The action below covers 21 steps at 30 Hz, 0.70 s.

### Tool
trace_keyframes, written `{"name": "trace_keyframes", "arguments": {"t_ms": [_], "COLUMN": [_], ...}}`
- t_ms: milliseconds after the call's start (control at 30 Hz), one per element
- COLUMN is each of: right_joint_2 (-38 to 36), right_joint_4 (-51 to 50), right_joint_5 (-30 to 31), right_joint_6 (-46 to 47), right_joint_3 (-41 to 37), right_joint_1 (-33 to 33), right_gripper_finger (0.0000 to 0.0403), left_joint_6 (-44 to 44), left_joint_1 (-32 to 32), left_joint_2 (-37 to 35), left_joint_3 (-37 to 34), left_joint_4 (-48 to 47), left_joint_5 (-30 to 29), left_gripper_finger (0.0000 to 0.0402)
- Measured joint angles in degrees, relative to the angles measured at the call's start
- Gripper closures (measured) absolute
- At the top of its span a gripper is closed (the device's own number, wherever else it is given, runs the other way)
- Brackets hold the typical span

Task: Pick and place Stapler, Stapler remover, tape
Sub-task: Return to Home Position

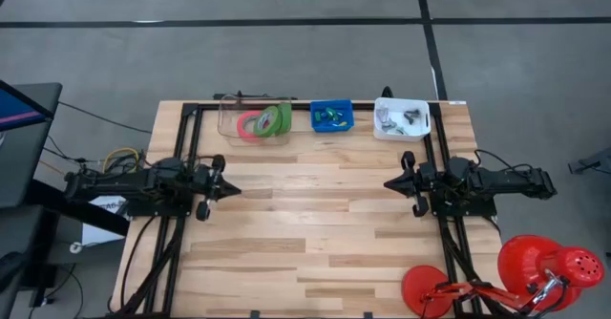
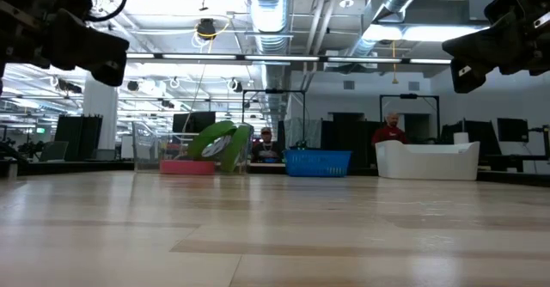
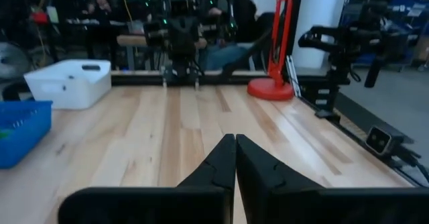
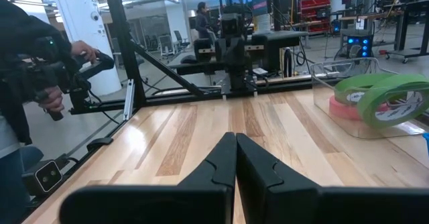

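the sorting looks done, and the step in hand seems to be parking the arms: nothing loose lies on the wooden table (image 1: 315, 243), and both arms sit drawn back at its sides, well apart from each other. the left gripper (image 1: 232, 191) hangs over the table's left side, pointing inward, and its fingers (image 3: 218, 169) are pressed together with nothing between them. the right gripper (image 1: 389, 181) faces it from the right side, its fingers (image 4: 218, 163) likewise pressed together and empty, touching nothing. the tape (image 1: 264, 122) is in the clear bin (image 1: 226, 120) at the far edge, the pink roll lying flat and the green rolls leaning over it. just beside it stands the blue bin (image 1: 349, 118) with small green and blue items, then the white bin (image 1: 402, 136) with small grey metal pieces; they are too small to name surely. the next move likely calls for no grasp, only settling each arm at rest.
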Motion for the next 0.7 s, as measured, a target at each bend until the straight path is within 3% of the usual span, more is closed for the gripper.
{"name": "trace_keyframes", "arguments": {"t_ms": [267, 700], "right_joint_2": [0.02, 0.02], "right_joint_4": [0.00, 0.00], "right_joint_5": [0.02, 0.02], "right_joint_6": [0.00, 0.02], "right_joint_3": [0.00, 0.00], "right_joint_1": [0.02, 0.02], "right_gripper_finger": [0.0403, 0.0403], "left_joint_6": [0.00, -0.15], "left_joint_1": [0.00, 0.00], "left_joint_2": [-4.66, -4.64], "left_joint_3": [0.00, 0.00], "left_joint_4": [-0.14, -0.07], "left_joint_5": [-0.79, -0.79], "left_gripper_finger": [0.0398, 0.0398]}}
